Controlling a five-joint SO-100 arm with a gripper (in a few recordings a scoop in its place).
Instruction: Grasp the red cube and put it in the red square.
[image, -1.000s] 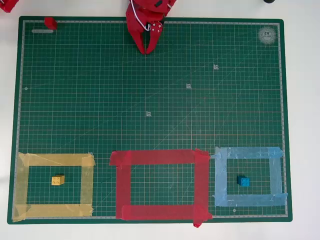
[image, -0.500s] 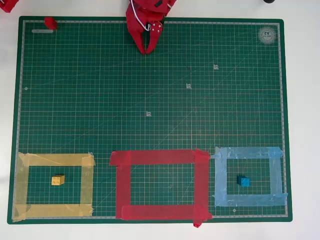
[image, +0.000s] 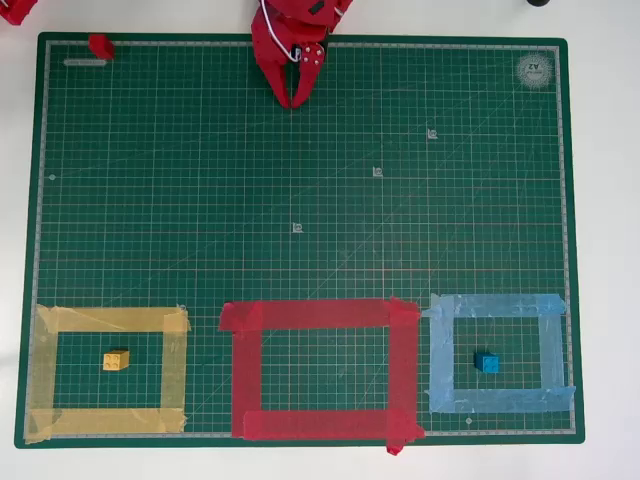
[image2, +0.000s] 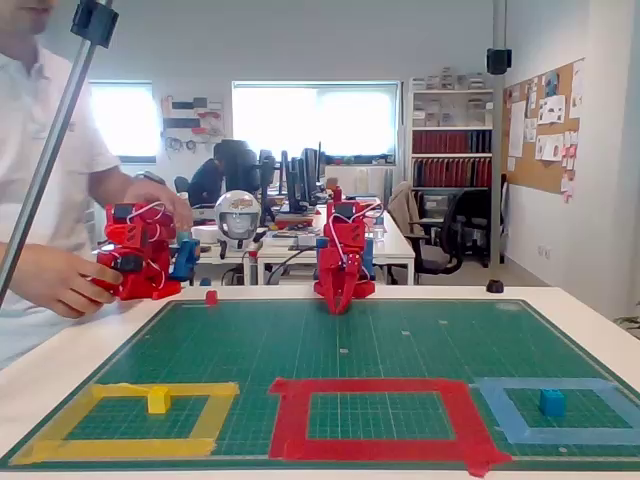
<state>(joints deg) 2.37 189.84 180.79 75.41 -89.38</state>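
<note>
A: Where is the red cube (image: 100, 46) at this moment?

B: In the overhead view it sits at the top left corner of the green mat (image: 300, 180), on the mat's edge. In the fixed view it is at the far left edge of the mat (image2: 211, 297), well apart from the gripper.

A: And the gripper (image: 296, 100)?

B: It is at the top edge of the mat, near the middle, and points down onto the mat. Its two fingers are pressed together at the tips and there is nothing between them. In the fixed view the gripper (image2: 340, 306) hangs with its tip close to the mat.

A: What is with the red square (image: 320, 370)?

B: It lies at the bottom middle of the mat, only green mat inside it. To its left is the yellow frame (image: 108, 372) with the yellow cube (image: 116, 360) inside. To its right is the light blue frame (image: 498, 352) with the blue cube (image: 487, 363) inside.

A: So the red cube is far from its square?

B: Yes, it is at the opposite side of the mat.
</note>
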